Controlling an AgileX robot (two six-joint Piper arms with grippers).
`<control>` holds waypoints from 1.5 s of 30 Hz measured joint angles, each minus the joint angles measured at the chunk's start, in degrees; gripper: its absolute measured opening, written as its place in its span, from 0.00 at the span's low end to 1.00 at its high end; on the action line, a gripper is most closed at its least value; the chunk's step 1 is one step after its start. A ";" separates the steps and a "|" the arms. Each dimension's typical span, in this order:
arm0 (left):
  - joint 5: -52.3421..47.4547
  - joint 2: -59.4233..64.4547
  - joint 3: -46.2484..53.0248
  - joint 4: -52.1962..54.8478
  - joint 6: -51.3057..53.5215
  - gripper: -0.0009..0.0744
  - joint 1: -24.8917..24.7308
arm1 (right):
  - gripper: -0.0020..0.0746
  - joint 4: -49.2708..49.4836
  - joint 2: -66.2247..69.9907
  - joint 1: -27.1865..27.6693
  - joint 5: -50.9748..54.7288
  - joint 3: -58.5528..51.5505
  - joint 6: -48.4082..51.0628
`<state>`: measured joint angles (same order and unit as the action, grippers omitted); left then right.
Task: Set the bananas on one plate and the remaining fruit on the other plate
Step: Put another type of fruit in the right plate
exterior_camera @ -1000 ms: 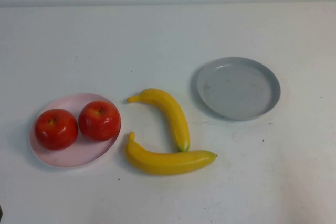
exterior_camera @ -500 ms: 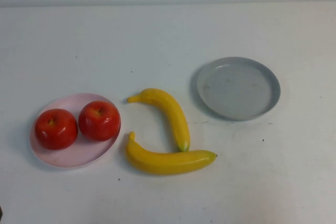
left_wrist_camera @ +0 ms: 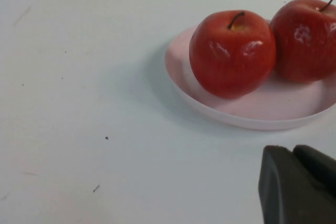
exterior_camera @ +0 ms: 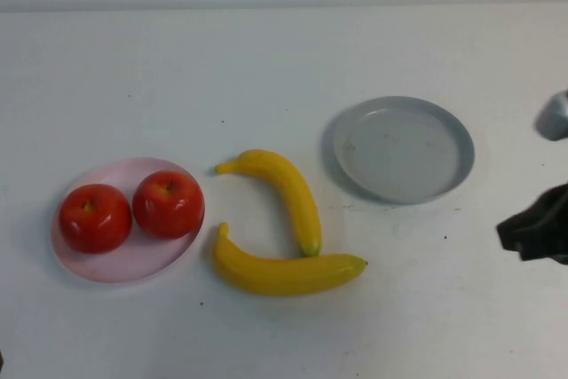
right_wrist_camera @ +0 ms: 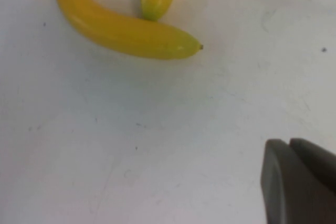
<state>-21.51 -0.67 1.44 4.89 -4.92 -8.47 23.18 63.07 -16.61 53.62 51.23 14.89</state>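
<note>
Both bananas [exterior_camera: 282, 228] lie mid-worktop, between the pink plate [exterior_camera: 133, 262] holding two apples [exterior_camera: 131, 210] and the bare grey plate [exterior_camera: 404, 149]. The right gripper [exterior_camera: 538, 230], closed and empty, hovers at the right edge, well apart from them. The left gripper [left_wrist_camera: 299, 184], closed and empty, sits near the pink plate.

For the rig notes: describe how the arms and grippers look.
Only parts show. The right arm enters at the high view's right edge as a black, angular bulk with a grey rounded piece above. The right gripper and left gripper have matte dark grey, blocky fingers. No cables or markings visible.
</note>
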 joint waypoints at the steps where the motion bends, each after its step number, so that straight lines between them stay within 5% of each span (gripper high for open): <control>1: 0.00 0.00 0.00 0.11 0.00 0.01 0.00 | 0.00 -1.40 2.03 -2.14 0.12 1.59 0.00; 10: 0.00 0.00 0.00 0.23 0.00 0.01 0.00 | 0.05 -5.30 24.27 -16.76 3.11 20.45 0.00; 20: 0.00 0.00 0.00 0.23 0.00 0.01 0.00 | 0.51 -11.08 47.47 -20.07 9.28 47.36 -3.80; 24: 0.00 0.00 0.00 0.26 0.00 0.01 0.00 | 0.60 -13.81 55.33 -20.07 9.91 56.74 -7.35; 39: 0.00 0.00 0.00 0.58 0.00 0.01 0.00 | 0.62 -19.40 71.43 -20.58 13.57 72.75 -8.66; 45: 0.00 0.00 0.00 0.58 0.00 0.01 0.00 | 0.49 -19.50 72.09 -20.58 14.21 73.09 -8.66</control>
<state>-21.51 -0.67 1.44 5.47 -4.92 -8.47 3.68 135.16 -37.19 67.82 124.32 6.23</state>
